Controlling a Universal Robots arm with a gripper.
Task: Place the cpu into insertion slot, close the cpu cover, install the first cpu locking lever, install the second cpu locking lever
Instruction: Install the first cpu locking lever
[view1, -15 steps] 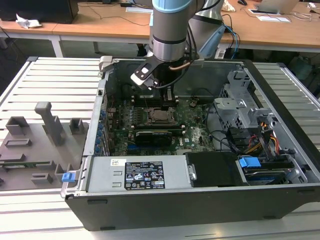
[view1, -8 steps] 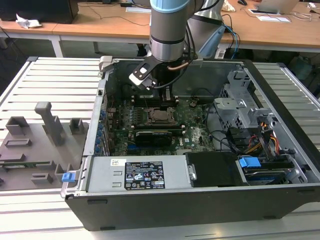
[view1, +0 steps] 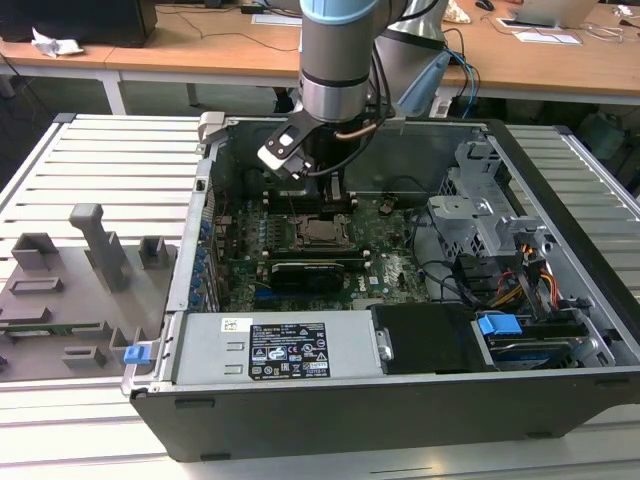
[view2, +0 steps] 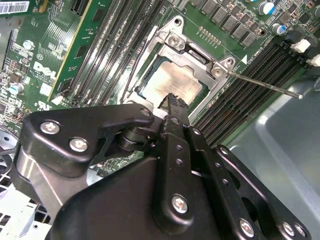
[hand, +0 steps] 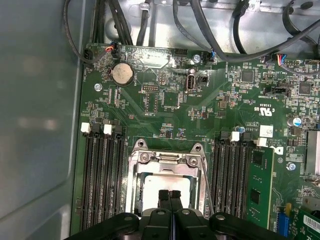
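You'll find the cpu (view2: 172, 80) (hand: 150, 186), a small flat square chip with a pale silvery-grey metal top, lying flat in the socket (hand: 145, 156) of the green motherboard (hand: 165, 105) in both wrist views. The cpu cover (hand: 165, 169), a thin metal square frame with an open middle, lies down around it, so the chip's top shows through the window. Your gripper (hand: 169, 194) (view2: 172, 97) (view1: 335, 198) hangs right over the socket with its two black fingers pressed together and nothing between them. You cannot tell whether the tips touch the chip or the frame. A thin bare-metal locking lever (view2: 265, 85) runs out from one corner of the socket and slants over the black memory slots (view2: 245, 95) just beside it (its far end sits clear of the socket). More of these long black slots (hand: 102, 170) flank the socket on the other side. A round silver coin battery (hand: 122, 74) sits on the board, well apart from the socket. In the exterior view the socket lies near the middle of the open dark computer case (view1: 560, 200), with a black graphics card (view1: 315, 270) just beside it on the camera's side. Well apart from the socket, outside the case at the exterior view's left, a grey fixture block (view1: 70, 290) rests on the pale slatted table (view1: 110, 150).
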